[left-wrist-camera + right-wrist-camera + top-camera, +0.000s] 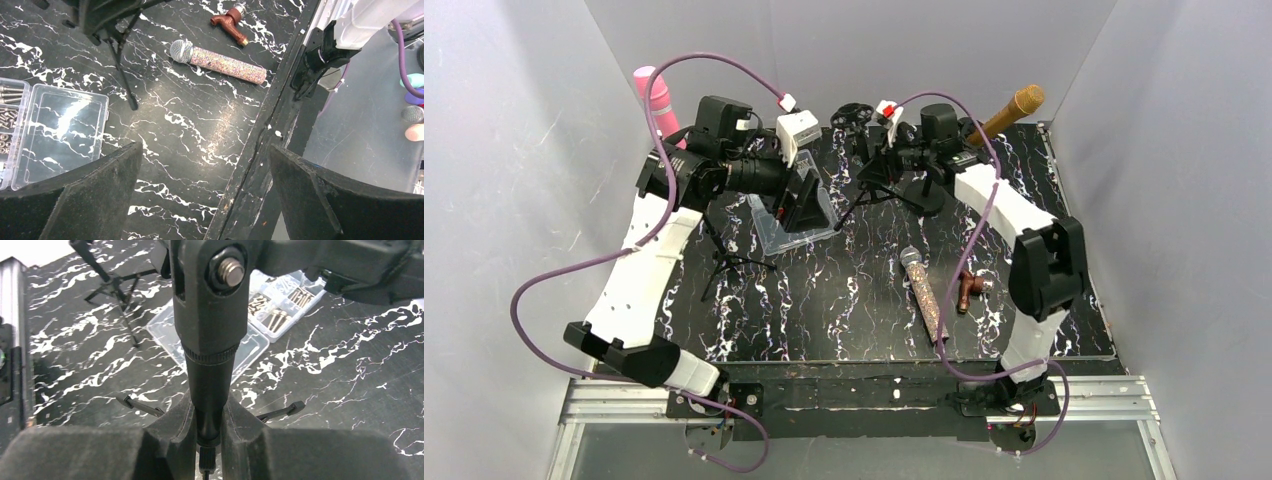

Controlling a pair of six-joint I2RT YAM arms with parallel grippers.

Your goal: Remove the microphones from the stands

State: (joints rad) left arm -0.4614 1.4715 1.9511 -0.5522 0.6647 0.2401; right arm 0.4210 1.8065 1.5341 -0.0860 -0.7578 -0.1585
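Observation:
A glitter-covered microphone (922, 290) with a silver head lies flat on the black marbled mat (824, 310); it also shows in the left wrist view (217, 62). A gold microphone (1009, 112) slants up at the back right, its lower end hidden behind the right arm. My right gripper (876, 165) is shut on the pole of a black tripod stand (210, 355), just below its bolted top joint (227, 270). My left gripper (799, 205) hangs open and empty above the mat (205, 150). A second tripod stand (724, 250) stands by the left arm.
A clear plastic box (769, 225) with screws lies under the left gripper. A brown tap-like part (969, 290) lies near the glitter microphone. A round black base (924, 195) sits beside the right gripper. A pink bottle-like object (656, 100) stands at the back left. Grey walls enclose the mat.

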